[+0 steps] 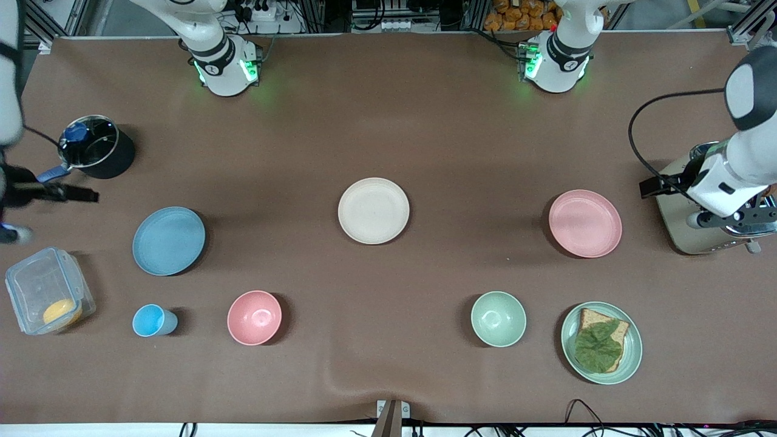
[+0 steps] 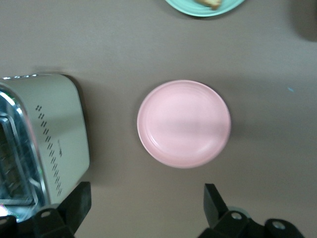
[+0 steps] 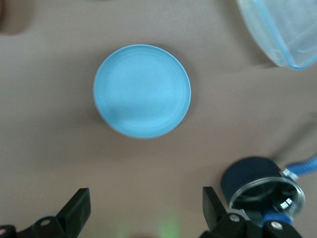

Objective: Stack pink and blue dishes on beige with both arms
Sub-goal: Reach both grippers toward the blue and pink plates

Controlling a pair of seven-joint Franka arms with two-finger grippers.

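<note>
Left claw (image 2: 146, 208) spread wide, empty, up over toaster (image 2: 42, 144) beside pink plate (image 2: 184, 123). Right claw (image 3: 146, 210) likewise spread, near blue plate (image 3: 142, 90). Beige plate (image 1: 373, 210) mid-counter, bare.

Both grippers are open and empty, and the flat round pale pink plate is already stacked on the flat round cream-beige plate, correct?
Not quite. The front view shows the flat round pale pink plate still on the table toward the left arm's end, apart from the flat round cream-beige plate. The left gripper and right gripper are open and empty.
</note>
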